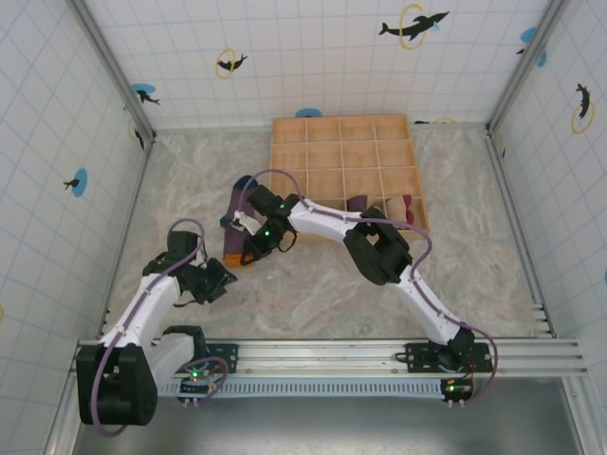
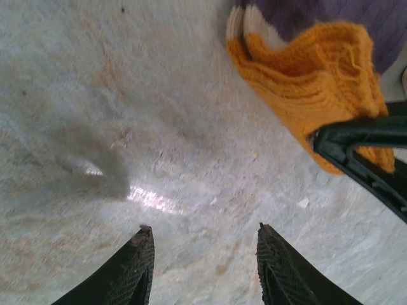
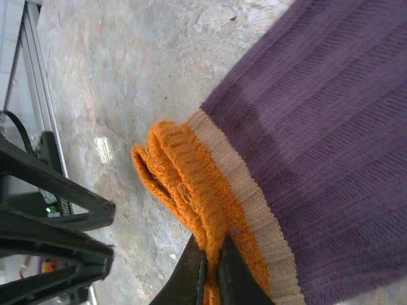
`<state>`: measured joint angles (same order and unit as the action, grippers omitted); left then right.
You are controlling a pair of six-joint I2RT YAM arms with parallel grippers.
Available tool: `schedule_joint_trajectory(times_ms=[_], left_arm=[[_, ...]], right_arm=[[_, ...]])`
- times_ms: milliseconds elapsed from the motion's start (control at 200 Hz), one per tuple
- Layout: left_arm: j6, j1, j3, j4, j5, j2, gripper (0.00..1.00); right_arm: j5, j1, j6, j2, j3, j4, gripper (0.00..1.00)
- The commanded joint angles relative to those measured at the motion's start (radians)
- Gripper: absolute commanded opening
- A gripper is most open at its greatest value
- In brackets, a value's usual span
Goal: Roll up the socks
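Step in hand, prob.: start of the roll. R gripper (image 3: 212,270) is pinched tight on the orange cuff (image 3: 178,178) of the purple sock (image 3: 318,127), which lies mid-worktop (image 1: 332,294) by the tray's (image 1: 341,161) near-left corner. L gripper (image 2: 203,234) has its jaws apart, empty, just beside the cuff. Next: L must catch the fabric w/o tugging the cuff loose.

Top camera overhead, looking down on table (image 1: 313,284); both wrist cameras close, low, sharing orange cuff (image 2: 318,82).
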<state>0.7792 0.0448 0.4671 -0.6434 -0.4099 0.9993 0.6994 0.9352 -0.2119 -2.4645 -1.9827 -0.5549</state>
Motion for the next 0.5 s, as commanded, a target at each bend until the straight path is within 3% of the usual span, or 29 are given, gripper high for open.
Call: schedule_joint_trajectory(times_ms=[0, 175, 490], left_arm=[[0.059, 0.003, -0.002, 0.110, 0.031, 0.026, 0.44], [0.112, 0.003, -0.013, 0.202, 0.042, 0.053, 0.40], [0.188, 0.003, -0.050, 0.304, 0.029, 0.051, 0.42]], right_arm=[[-0.002, -0.058, -0.146, -0.037, -0.034, -0.048, 0.00], [-0.030, -0.064, -0.172, -0.040, -0.045, -0.057, 0.00], [-0.036, -0.042, -0.163, -0.092, -0.121, -0.125, 0.00]])
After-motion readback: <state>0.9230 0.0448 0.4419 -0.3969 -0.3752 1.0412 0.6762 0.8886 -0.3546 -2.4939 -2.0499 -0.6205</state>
